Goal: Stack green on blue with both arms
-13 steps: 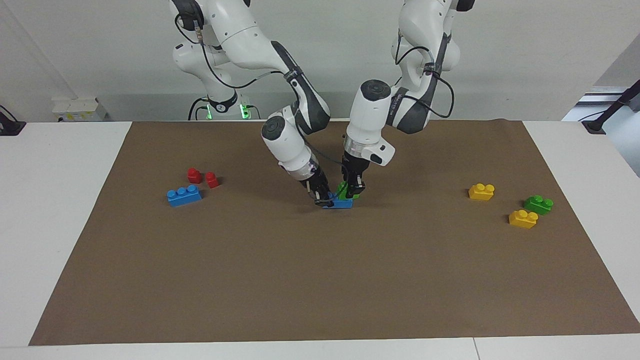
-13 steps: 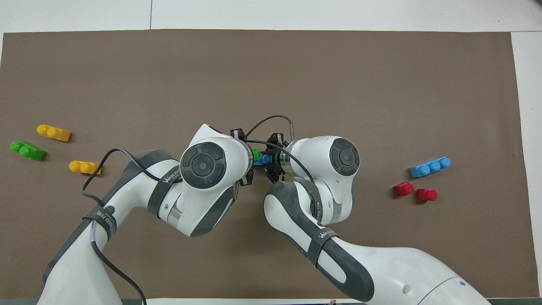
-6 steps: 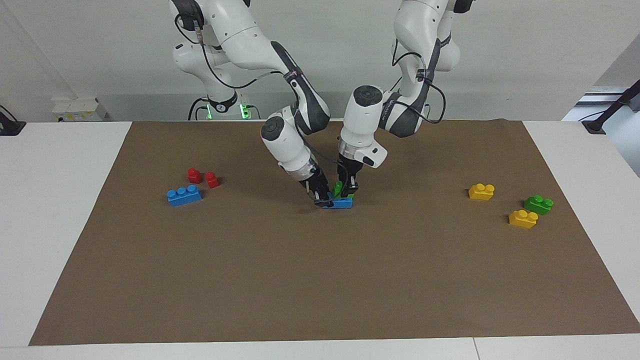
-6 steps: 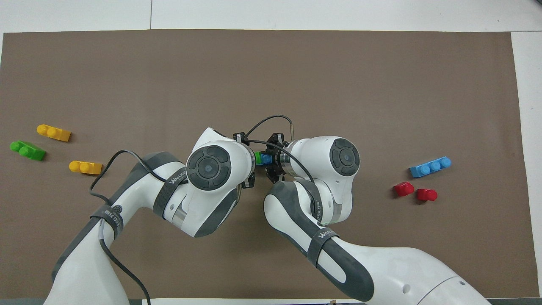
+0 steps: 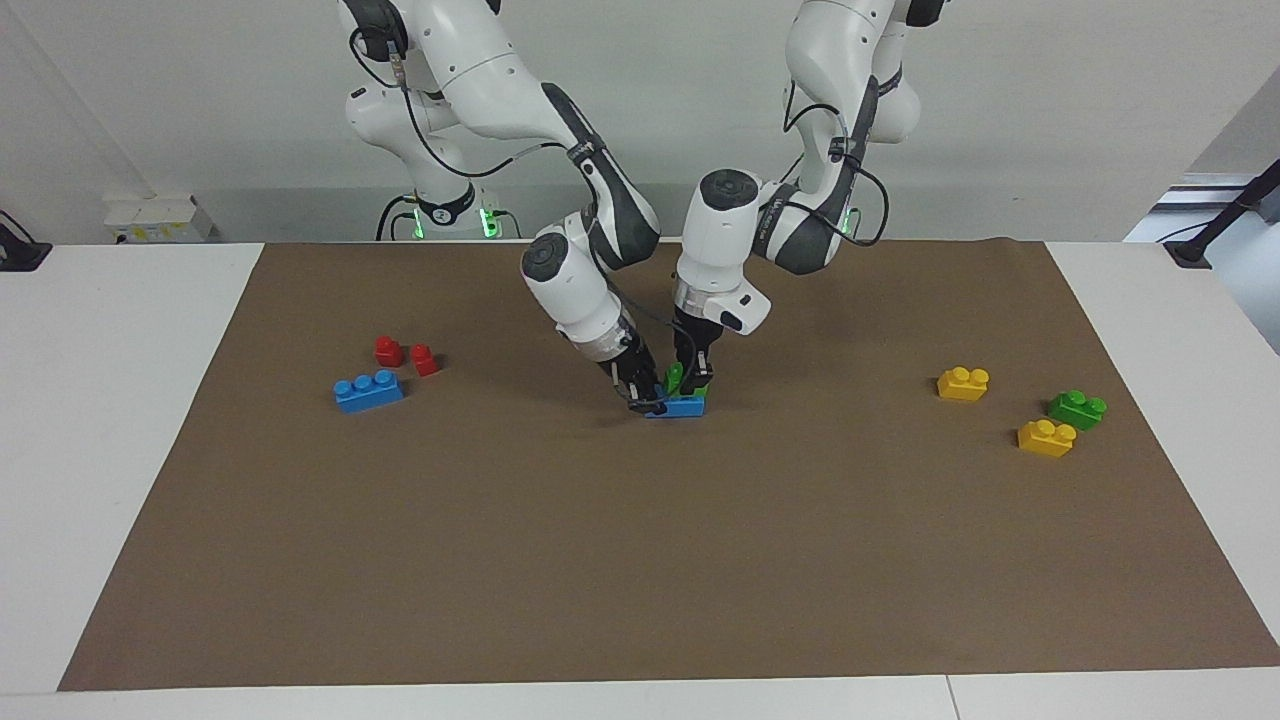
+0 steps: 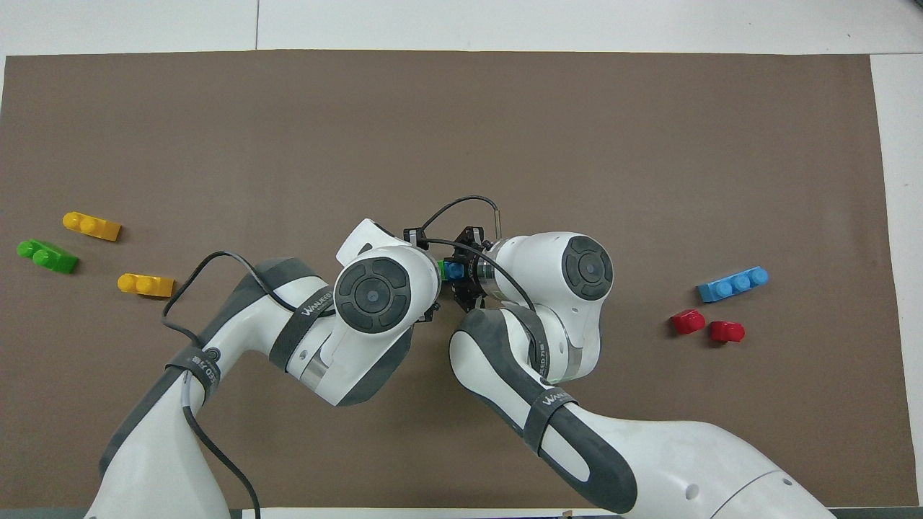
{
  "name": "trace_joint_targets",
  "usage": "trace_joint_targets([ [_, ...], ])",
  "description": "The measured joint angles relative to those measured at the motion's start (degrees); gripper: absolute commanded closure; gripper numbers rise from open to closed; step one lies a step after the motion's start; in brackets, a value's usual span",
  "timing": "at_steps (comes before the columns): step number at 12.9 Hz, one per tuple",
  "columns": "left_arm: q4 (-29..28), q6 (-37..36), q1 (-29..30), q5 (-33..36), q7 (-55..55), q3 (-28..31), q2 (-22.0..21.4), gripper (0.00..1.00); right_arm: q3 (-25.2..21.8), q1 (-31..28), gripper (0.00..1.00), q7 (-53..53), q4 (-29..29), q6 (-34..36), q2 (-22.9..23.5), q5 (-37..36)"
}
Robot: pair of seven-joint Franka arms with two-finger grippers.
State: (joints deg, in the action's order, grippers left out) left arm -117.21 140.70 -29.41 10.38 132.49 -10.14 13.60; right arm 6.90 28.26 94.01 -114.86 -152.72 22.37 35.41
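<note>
Both arms down at mid-mat; right pincer [image 5: 647, 399] clamped on the blue brick [image 5: 680, 406], pinning its end toward the right arm's side flat to the brown mat [image 5: 600, 560]; left pincer [image 5: 697, 378] pinching the green brick [image 5: 677, 381], now sitting tilted on top of that blue brick, not yet pressed level; from overhead, only a sliver of green [image 6: 440, 268] and blue [image 6: 454, 270] showing between the two wrists.

Risks from here: green tipped, so a push straight down likely to jam one stud and skid off the other; too hard a press on the unsupported end likely to lever the blue brick up against the right pincer's hold; wrists nearly touching, so any sideways correction likely to knock one pincer into the other; letting go before seating likely to leave the green brick toppling onto the mat.

Elsewhere on the surface [image 5: 110, 420]: second blue brick [image 5: 368, 390] and red pieces [image 5: 404, 355] toward the right arm's end; yellow bricks [image 5: 963, 383] and a darker green brick [image 5: 1077, 409] toward the left arm's end; all well apart from the action.
</note>
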Motion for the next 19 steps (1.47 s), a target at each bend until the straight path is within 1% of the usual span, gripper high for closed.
trace_joint_targets([
  [1,0.0,0.0,-0.3,0.8,-0.4,0.1,0.0,0.93,0.0,0.0,1.0,0.0,0.0,0.0,0.0,0.0],
  [2,0.0,0.0,-0.3,1.0,-1.0,0.1,0.0,0.01,0.0,0.0,1.0,0.0,-0.1,0.0,0.0,0.0],
  [3,0.0,0.0,-0.3,1.1,-1.7,0.1,0.0,0.0,0.0,0.0,0.55,0.0,-0.1,0.0,0.0,0.0],
  [4,0.0,0.0,-0.3,1.1,-2.6,0.1,0.0,0.0,0.0,0.0,0.25,0.0,-0.1,0.0,0.0,0.0],
  [5,0.0,0.0,-0.3,1.1,-3.5,0.1,0.1,0.0,0.0,-0.1,0.08,0.0,-0.1,0.0,0.0,0.0],
  [6,0.0,0.0,-0.3,1.1,-4.1,0.1,0.3,0.0,-0.1,-0.1,0.04,0.0,-0.3,0.0,0.1,0.0],
  [8,0.1,-0.2,-0.2,1.1,-4.8,0.4,0.3,0.0,-0.2,-0.3,0.03,0.0,-0.4,0.1,0.2,0.0],
  [10,0.7,-1.4,0.5,1.1,-5.2,0.6,-0.5,0.0,-0.3,-1.7,0.02,0.0,0.5,2.2,0.1,0.0],
  [12,0.9,-3.7,1.1,1.1,-5.7,0.8,-1.9,0.0,-0.4,-5.6,0.01,0.0,2.5,7.3,0.0,0.0],
  [14,1.0,-7.0,1.6,1.1,-7.9,0.8,-3.6,0.0,-0.7,-10.9,0.0,-2.1,4.8,13.5,-0.8,0.0],
  [16,1.6,-11.1,2.6,0.1,-11.3,0.8,-5.7,0.0,-0.8,-16.1,0.0,-8.4,6.8,20.0,-2.5,-1.4],
  [19,4.2,-19.7,6.4,-4.9,-21.8,1.0,-9.8,0.0,-1.0,-23.4,0.0,-21.9,10.1,29.6,-5.2,-7.6],
])
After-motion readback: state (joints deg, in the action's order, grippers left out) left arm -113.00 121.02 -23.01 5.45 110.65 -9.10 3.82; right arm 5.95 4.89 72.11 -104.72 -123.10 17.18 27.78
